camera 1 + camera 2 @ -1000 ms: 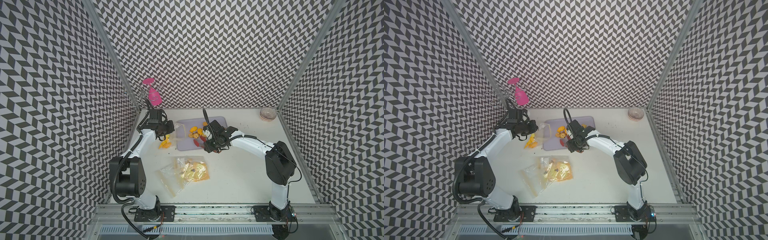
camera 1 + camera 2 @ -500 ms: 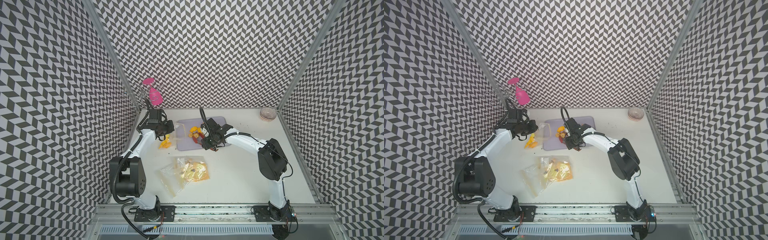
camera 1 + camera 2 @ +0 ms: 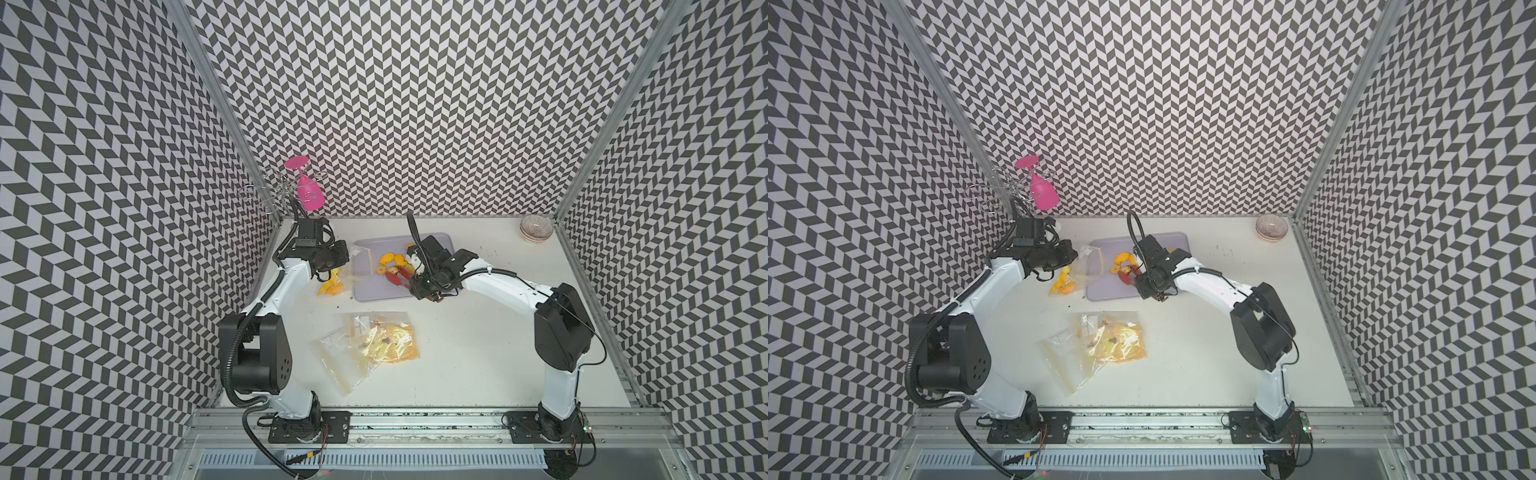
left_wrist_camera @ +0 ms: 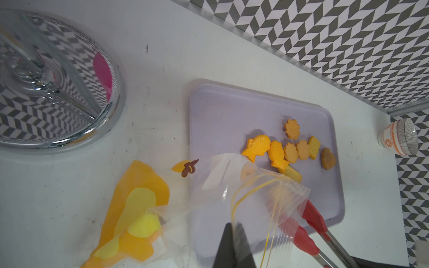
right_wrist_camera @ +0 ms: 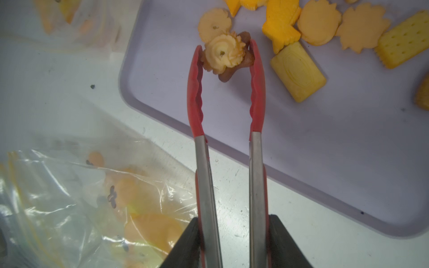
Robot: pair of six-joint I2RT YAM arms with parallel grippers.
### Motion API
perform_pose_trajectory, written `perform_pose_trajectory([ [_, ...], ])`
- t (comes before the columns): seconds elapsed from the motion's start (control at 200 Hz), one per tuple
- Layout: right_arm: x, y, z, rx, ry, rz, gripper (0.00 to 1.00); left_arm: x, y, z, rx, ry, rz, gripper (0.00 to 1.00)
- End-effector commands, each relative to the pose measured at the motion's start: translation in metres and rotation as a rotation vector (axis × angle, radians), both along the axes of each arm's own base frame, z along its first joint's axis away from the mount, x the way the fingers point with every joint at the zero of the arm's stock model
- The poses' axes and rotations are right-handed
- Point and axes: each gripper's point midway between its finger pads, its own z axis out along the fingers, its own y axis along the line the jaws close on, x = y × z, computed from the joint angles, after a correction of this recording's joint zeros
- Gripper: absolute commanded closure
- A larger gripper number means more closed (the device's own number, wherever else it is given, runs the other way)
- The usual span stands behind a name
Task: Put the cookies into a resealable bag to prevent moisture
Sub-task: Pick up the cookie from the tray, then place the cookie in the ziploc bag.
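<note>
Several yellow-orange cookies [image 4: 287, 148] lie on the lilac tray [image 3: 382, 291]. My left gripper [image 4: 232, 232] is shut on the rim of the clear resealable bag [image 4: 255, 185], holding its mouth open over the tray's left edge [image 3: 359, 262]. My right gripper [image 5: 232, 218] is shut on the steel handles of red-tipped tongs [image 5: 206, 174]. The tong tips pinch a pale swirl cookie [image 5: 224, 53] with a brown piece [image 5: 228, 74] under it, just above the tray [image 5: 325, 150]. Other cookies [image 5: 318, 23] lie beside the tips.
A heap of spare printed bags [image 3: 374, 345] lies on the table in front of the tray. A wire rack with a pink glass [image 3: 309, 193] stands at the back left, its chrome base [image 4: 46, 81] near the left gripper. A small bowl [image 3: 536, 227] sits back right.
The right arm has stayed over the tray. The tongs have narrowed and now pinch the swirl cookie. The left arm and bag have stayed put.
</note>
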Motion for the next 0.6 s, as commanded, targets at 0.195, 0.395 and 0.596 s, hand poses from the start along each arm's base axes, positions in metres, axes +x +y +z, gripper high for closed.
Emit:
perform_pose_trajectory([
  [0.195,0.001,-0.009,0.071,0.095,-0.170,-0.025,0.59,-0.002,-0.017,0.005,-0.024,-0.033,-0.078,1.00],
  [0.395,-0.013,0.022,0.117,0.252,-0.235,0.102,0.59,-0.003,-0.023,0.004,-0.024,-0.032,-0.096,1.00],
  [0.596,-0.019,0.050,0.111,0.256,-0.217,0.183,0.61,-0.004,-0.026,0.003,-0.025,-0.028,-0.108,1.00],
])
